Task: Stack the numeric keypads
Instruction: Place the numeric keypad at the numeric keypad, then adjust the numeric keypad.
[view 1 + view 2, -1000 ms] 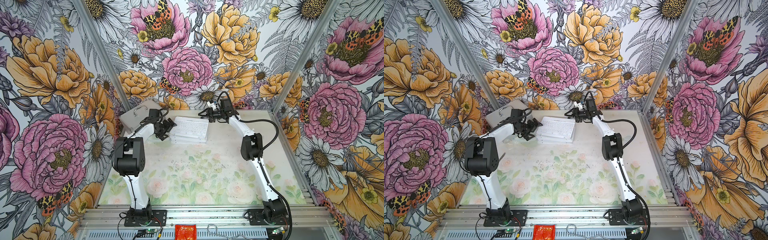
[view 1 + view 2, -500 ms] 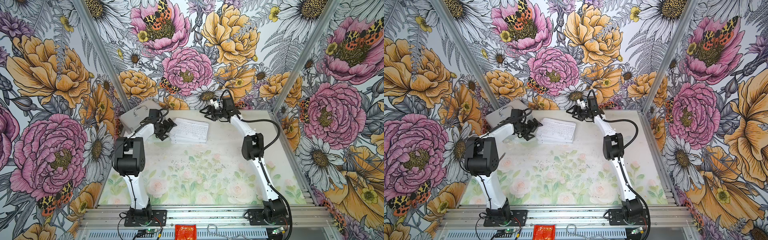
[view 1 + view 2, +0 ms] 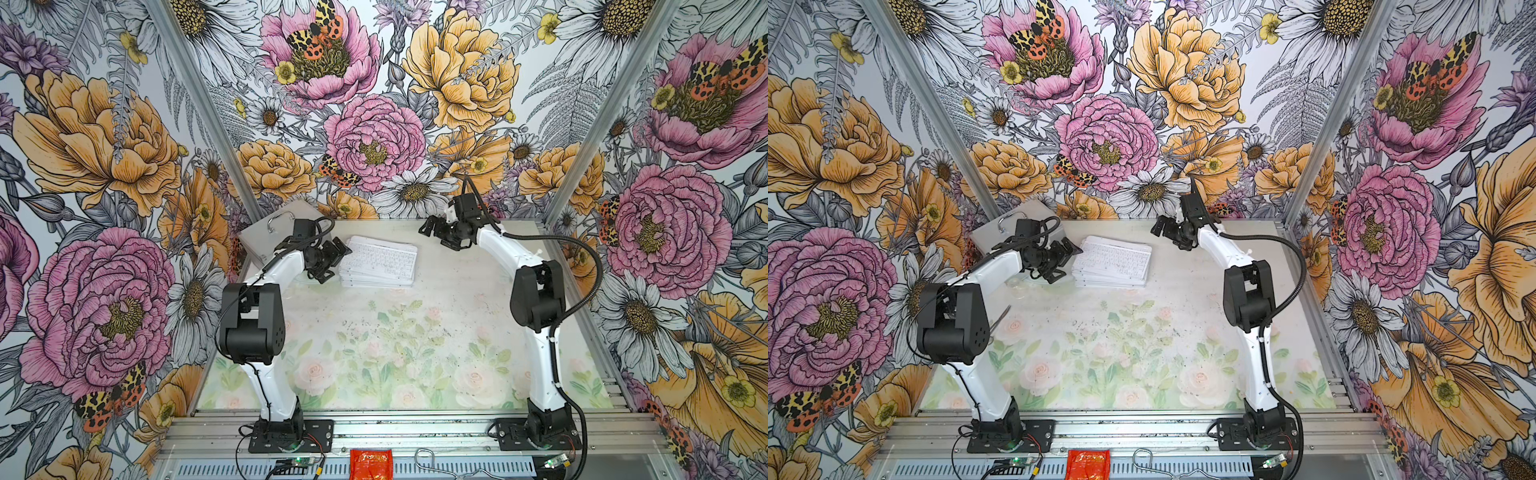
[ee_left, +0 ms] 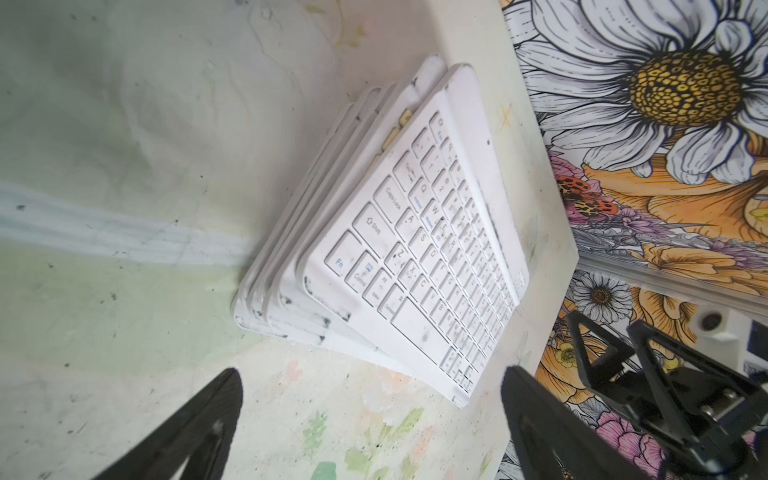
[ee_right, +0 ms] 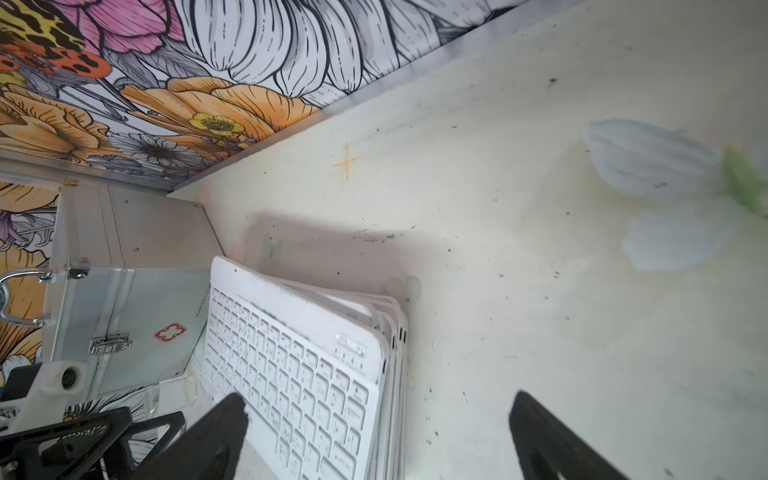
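Observation:
The keyboards [image 3: 380, 262] [image 3: 1113, 262] lie in one slightly fanned pile at the back middle of the table. The top one has white keys [image 4: 415, 249] [image 5: 299, 365], and yellow keys [image 4: 397, 126] peek out from one beneath. My left gripper [image 3: 334, 262] [image 3: 1065, 262] [image 4: 370, 374] stands open just off the pile's left short edge, holding nothing. My right gripper [image 3: 436, 235] [image 3: 1169, 235] [image 5: 378, 399] hangs open, empty, off the pile's back right corner, near the back wall.
A silver case with a handle [image 3: 270, 232] [image 5: 124, 316] leans in the back left corner, close behind the left gripper. A red packet [image 3: 371, 463] and a wire hook [image 3: 428, 457] lie on the front rail. Patterned walls close in three sides.
My right gripper has opened and drawn slightly away to the right. The top keyboard, tilted a second ago, now rests flat on the pile. The left arm has moved slightly.

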Action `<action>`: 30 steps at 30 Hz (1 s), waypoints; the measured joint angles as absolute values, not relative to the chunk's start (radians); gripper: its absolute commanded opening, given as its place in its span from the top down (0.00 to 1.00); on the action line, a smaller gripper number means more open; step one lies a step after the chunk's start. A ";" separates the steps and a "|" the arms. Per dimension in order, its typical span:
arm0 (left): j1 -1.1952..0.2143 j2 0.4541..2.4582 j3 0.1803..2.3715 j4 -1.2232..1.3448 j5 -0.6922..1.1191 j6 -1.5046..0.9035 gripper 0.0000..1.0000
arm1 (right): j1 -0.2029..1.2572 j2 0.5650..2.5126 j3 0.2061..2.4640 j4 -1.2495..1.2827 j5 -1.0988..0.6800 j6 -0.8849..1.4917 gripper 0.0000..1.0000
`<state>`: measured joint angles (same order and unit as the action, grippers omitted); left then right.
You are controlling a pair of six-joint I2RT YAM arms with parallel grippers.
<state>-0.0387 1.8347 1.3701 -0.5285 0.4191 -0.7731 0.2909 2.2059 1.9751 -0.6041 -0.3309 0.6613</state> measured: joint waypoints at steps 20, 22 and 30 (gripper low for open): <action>-0.040 1.675 1.203 -0.530 0.446 -0.758 0.01 | 0.473 2.249 1.904 -0.613 -0.123 0.717 0.00; -0.040 1.675 1.194 -0.530 0.447 -0.755 0.01 | 0.476 2.261 1.916 -0.615 -0.112 0.718 0.00; -0.044 1.675 1.179 -0.527 0.463 -0.755 0.01 | 0.503 2.287 1.993 -0.632 -0.071 0.717 0.00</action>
<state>-0.0437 1.6752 1.1790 -0.5274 0.4629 -0.7547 0.5030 2.2868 1.9926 -0.6315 -0.0711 0.7174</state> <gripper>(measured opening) 0.988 0.996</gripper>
